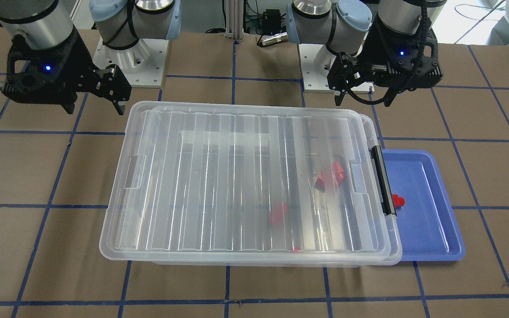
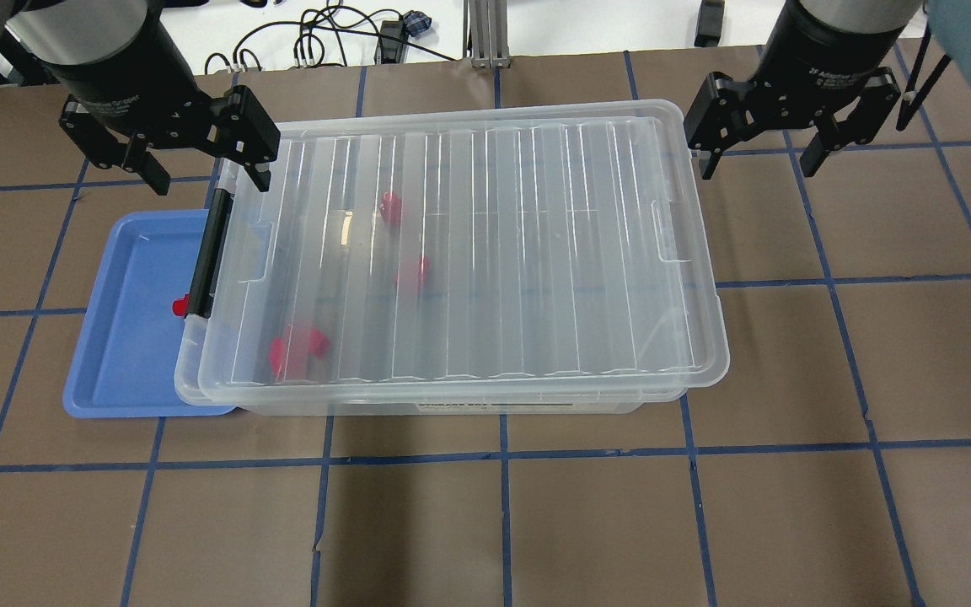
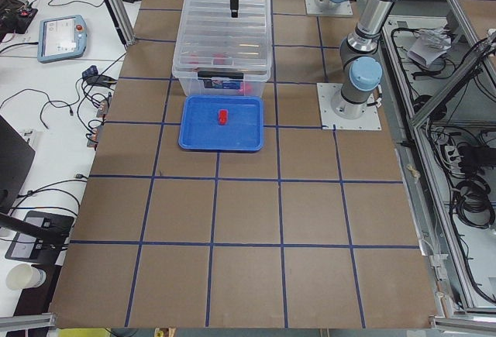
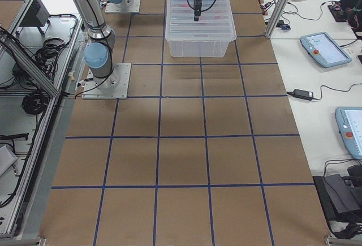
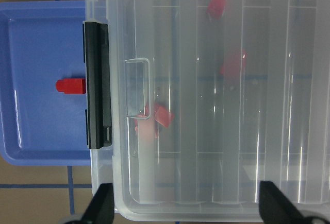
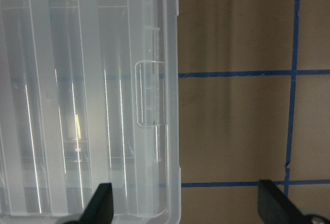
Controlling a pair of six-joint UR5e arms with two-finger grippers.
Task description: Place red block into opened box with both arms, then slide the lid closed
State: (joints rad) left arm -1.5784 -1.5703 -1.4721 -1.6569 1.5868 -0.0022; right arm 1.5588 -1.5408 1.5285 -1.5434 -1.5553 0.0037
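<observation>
Red blocks (image 2: 300,350) lie in the box (image 2: 452,406) under the lid (image 2: 536,253), which covers nearly all of it; one red block (image 1: 398,201) sits on the tray (image 2: 131,371) alongside. Left gripper (image 2: 209,181) and right gripper (image 2: 756,170) hover at the box's ends, jaws wide and empty.

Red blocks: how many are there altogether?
4, maybe 5 red blocks: one on the blue tray, three blurred under the lid inside the box; the patch nearest the black bar may be two.

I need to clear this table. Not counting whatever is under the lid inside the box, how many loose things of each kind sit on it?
Box: 1
Lid: 1
Blue tray: 1
Red block, lying on the tray: 1
Total: 4
</observation>
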